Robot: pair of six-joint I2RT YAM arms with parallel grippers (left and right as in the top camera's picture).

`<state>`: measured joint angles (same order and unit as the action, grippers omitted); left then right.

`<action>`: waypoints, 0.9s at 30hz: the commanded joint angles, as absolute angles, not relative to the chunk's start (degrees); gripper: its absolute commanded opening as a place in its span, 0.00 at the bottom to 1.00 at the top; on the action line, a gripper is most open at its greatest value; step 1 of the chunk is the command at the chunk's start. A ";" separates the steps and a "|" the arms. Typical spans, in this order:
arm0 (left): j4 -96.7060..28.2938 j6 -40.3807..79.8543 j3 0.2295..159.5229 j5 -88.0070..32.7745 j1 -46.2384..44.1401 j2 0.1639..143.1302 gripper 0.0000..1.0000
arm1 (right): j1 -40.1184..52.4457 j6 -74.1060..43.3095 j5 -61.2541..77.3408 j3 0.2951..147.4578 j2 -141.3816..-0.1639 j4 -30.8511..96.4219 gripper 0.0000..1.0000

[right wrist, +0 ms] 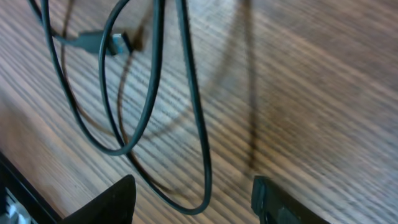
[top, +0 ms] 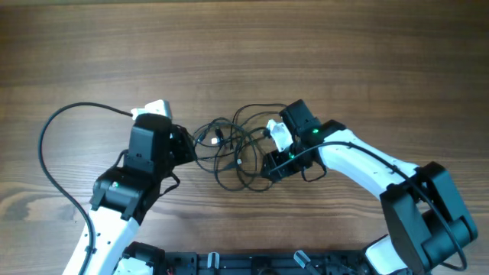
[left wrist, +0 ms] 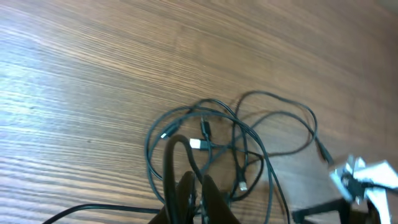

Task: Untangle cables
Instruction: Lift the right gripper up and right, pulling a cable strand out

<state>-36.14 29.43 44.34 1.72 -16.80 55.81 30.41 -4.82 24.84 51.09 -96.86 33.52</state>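
Observation:
The cables [top: 229, 149] lie as a loose tangle of thin black loops in the middle of the wooden table, between my two grippers. My left gripper [top: 188, 145] is at the tangle's left edge. In the left wrist view the left gripper [left wrist: 200, 196] is shut, with a strand of the cables [left wrist: 249, 143] pinched at its tips and a loop rising beside them. A silvery plug [left wrist: 195, 144] lies just ahead. My right gripper [top: 271, 154] is at the tangle's right edge. In the right wrist view the right gripper [right wrist: 196, 202] stands open, a cable loop [right wrist: 202, 180] hanging between its fingers and a plug [right wrist: 115, 42] at the upper left.
The left arm's thicker black cable [top: 46, 145] arcs over the table at the far left. A black rail [top: 229, 263] runs along the table's front edge. The right gripper's white part [left wrist: 367, 177] shows at the lower right of the left wrist view.

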 commanded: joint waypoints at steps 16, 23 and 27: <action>-41.34 30.89 45.34 1.50 -13.32 55.20 0.50 | 30.85 -9.63 16.86 52.29 -96.66 32.80 0.04; -41.69 30.89 45.32 1.50 -13.32 55.29 0.57 | 29.93 -9.41 5.74 79.70 -84.42 51.33 0.04; -41.93 30.92 45.12 7.70 -13.32 55.99 0.57 | 29.93 -9.63 7.92 88.29 -77.12 49.43 0.04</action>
